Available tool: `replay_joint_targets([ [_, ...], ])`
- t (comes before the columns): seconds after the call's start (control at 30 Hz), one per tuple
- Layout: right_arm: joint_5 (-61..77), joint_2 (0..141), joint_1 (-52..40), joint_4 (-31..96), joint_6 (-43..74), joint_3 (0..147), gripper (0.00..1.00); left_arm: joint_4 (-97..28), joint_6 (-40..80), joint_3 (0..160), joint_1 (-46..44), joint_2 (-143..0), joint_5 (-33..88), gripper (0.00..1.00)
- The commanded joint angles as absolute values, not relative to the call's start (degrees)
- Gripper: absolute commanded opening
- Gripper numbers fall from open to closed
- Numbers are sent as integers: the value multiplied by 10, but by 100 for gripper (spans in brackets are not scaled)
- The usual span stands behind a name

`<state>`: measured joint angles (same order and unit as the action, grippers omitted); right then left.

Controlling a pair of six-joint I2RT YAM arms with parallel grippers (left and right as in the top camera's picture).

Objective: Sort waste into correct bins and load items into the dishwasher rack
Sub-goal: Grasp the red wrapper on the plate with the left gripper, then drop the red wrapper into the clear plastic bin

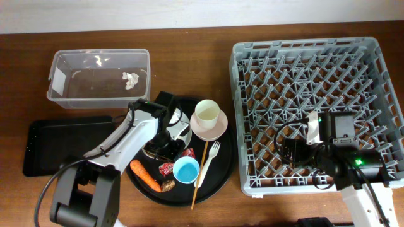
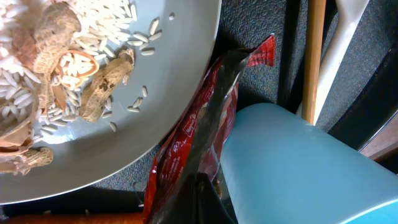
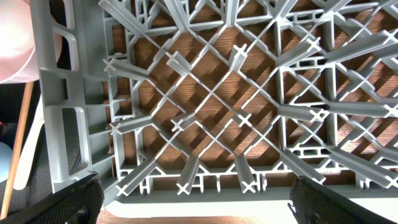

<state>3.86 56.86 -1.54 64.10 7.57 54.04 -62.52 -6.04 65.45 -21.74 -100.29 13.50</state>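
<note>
My left gripper [image 1: 165, 149] is low over the round black tray, shut on the red crinkled snack wrapper [image 2: 199, 137], between the grey-white plate [image 2: 124, 143] and the light-blue cup [image 2: 298, 168]. The plate holds rice-like crumbs [image 2: 106, 25] and peanut shells. The chopstick [image 2: 313, 56] and white fork [image 2: 345, 37] lie just right of the light-blue cup. The cream cup [image 1: 207, 112] stands in the pink bowl [image 1: 218, 129]. The carrot [image 1: 145, 175] and brown lump [image 1: 168, 185] lie on the tray. My right gripper [image 3: 196, 208] is open and empty over the grey dishwasher rack [image 1: 315, 107].
The clear tub [image 1: 98, 79] at the back left holds a white crumpled paper [image 1: 130, 79]. The shallow black rectangular tray [image 1: 57, 145] lies left of the round black tray [image 1: 224, 170]. The rack's pegs [image 3: 211, 106] stand under my right gripper.
</note>
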Motion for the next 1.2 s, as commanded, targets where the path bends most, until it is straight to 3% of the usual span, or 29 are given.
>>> replay_joint_targets([
  [0.0,29,566,-18,641,78,550,99,-640,-59,692,-207,-1005,141,0],
  [0.23,29,566,-18,641,78,550,99,-675,-59,877,-131,-1005,126,0],
  [0.57,29,566,-18,641,78,550,99,-394,-53,909,-13,-1018,52,1],
  [0.6,29,566,-18,641,78,550,99,-387,-53,909,-10,-1024,46,11],
  [0.63,29,566,-18,641,78,550,99,-379,-53,909,-8,-1037,40,34],
  [0.7,29,566,-18,641,78,550,99,-377,-53,909,-6,-1056,25,64],
  [0.73,29,566,-18,641,78,550,99,-377,-53,909,-5,-1062,25,72],
  [0.83,29,566,-18,641,78,550,99,-382,-53,910,-4,-1057,28,72],
  [0.93,29,566,-18,641,78,550,99,-467,-52,910,-15,-1030,149,67],
  [1.0,29,566,-18,641,78,550,99,-595,-52,910,-46,-1023,224,66],
  [1.17,29,566,-18,641,78,550,99,-870,-53,908,-145,-1024,204,66],
])
